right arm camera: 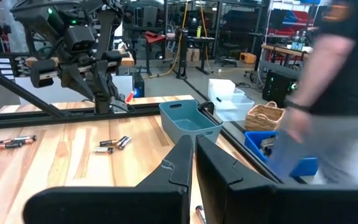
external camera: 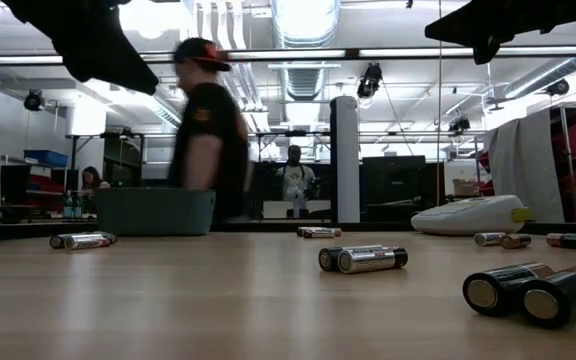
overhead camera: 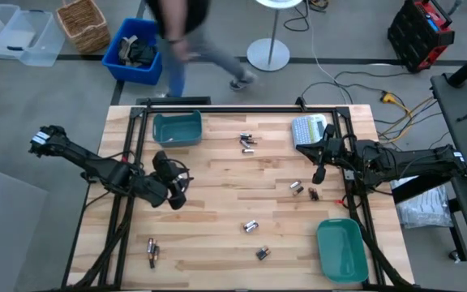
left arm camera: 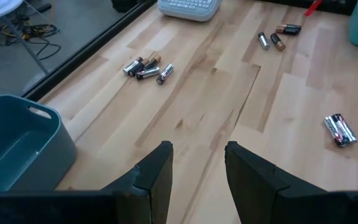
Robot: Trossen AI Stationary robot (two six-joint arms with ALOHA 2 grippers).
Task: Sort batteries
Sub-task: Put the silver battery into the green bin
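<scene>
Sorting barely begun: batteries (overhead camera: 249,143) lay scattered, both teal bins (overhead camera: 177,128) apparently empty; left gripper (overhead camera: 177,193) hovered, fingers apart, holding nothing; right gripper (overhead camera: 317,172) pressed together, empty.

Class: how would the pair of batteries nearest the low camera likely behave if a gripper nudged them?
The pair of batteries are smooth cylinders lying on their sides, so they would probably roll. Their glossy casings look slippery. They look rigid, unlikely to bend.
</scene>
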